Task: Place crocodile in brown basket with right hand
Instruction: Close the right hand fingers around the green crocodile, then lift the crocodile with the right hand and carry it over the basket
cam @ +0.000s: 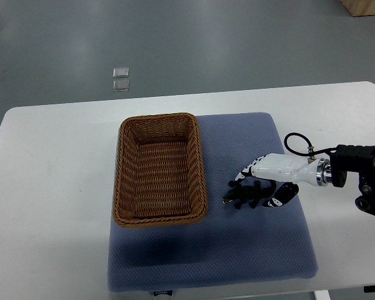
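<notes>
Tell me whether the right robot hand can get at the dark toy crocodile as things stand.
Probably yes. The right robot hand is right at the dark toy crocodile on the blue padded mat, with nothing between them; the brown wicker basket stands clear to the side.

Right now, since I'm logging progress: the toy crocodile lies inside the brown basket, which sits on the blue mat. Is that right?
Not quite. The top view shows the crocodile outside the brown basket, lying on the blue mat just to the basket's right, at the right hand. The basket does sit on the mat, and it holds nothing.
</notes>
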### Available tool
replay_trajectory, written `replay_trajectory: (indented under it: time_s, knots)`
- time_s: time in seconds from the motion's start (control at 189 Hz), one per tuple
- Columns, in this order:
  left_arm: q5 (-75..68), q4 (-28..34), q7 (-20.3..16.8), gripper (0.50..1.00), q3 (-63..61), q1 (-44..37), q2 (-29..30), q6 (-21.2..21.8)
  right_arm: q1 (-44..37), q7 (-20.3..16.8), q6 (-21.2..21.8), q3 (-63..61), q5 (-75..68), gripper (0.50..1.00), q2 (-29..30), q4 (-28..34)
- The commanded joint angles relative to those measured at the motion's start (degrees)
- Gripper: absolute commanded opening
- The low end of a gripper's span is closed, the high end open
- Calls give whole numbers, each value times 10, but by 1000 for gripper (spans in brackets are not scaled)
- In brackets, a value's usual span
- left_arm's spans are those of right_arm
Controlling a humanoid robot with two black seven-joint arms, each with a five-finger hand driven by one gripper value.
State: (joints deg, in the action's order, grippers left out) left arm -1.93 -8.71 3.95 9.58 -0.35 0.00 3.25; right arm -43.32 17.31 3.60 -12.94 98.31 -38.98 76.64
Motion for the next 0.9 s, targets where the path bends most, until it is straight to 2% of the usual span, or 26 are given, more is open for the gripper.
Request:
replay_trajectory:
  time_s: [0.0, 0.154, 0.191, 0.249, 0.339, 0.418, 0.614, 0.895]
  knots:
    - [0, 0, 0, 1000, 0, 0, 0, 0, 2, -2, -1, 0, 3, 801, 0, 0]
    - [0, 0, 0, 1000, 0, 0, 0, 0, 3, -2, 0, 0, 6, 754, 1, -1]
    - [0, 0, 0, 1000, 0, 0, 0, 0, 3, -2, 0, 0, 8, 727, 1, -1]
    - [0, 0, 0, 1000, 0, 0, 0, 0, 4, -2, 0, 1, 12, 719, 2, -1]
    - [0, -1, 0, 1000, 0, 0, 0, 0, 4, -2, 0, 0, 13, 660, 3, -1]
    - [0, 0, 0, 1000, 0, 0, 0, 0, 4, -2, 1, 1, 13, 643, 4, -1]
    - [0, 0, 0, 1000, 0, 0, 0, 0, 3, -1, 4, 0, 16, 500, 4, -1]
    - [0, -1, 0, 1000, 0, 0, 0, 0, -3, -1, 5, 0, 15, 500, 0, -1]
